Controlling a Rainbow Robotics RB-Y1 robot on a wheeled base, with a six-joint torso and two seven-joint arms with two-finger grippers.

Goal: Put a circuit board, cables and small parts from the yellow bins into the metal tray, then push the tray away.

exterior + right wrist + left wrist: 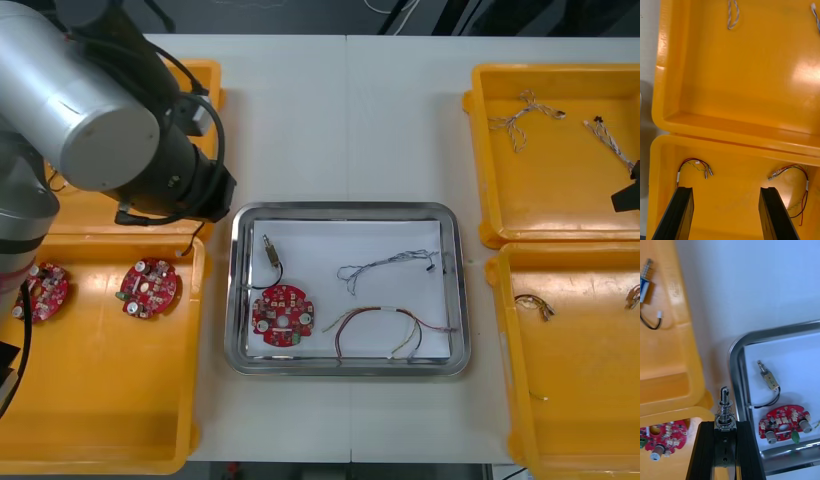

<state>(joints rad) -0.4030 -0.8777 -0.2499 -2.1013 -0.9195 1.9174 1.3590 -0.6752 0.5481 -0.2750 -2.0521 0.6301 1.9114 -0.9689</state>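
My left gripper (pixel 725 427) is shut on a small metal part (pixel 724 408) with a spring and a pin, which hangs over the gap between the left yellow bins (pixel 673 367) and the metal tray (pixel 735 363). On the tray's white inside (pixel 400 240) lie a red circuit board (pixel 282 316), another small metal part (pixel 270 250), a blue and white cable (pixel 385 265) and a red and yellow cable (pixel 380 325). My right gripper (pixel 726 191) stands open over the near right bin (pixel 733 210), between two red and yellow cables (pixel 694 167) (pixel 793 172).
The left arm (pixel 110 120) covers much of the far left bin, where more small metal parts lie. Two circuit boards (pixel 150 287) (pixel 42 292) rest in the near left bin. The far right bin (pixel 560 180) holds blue and white cables (pixel 520 120).
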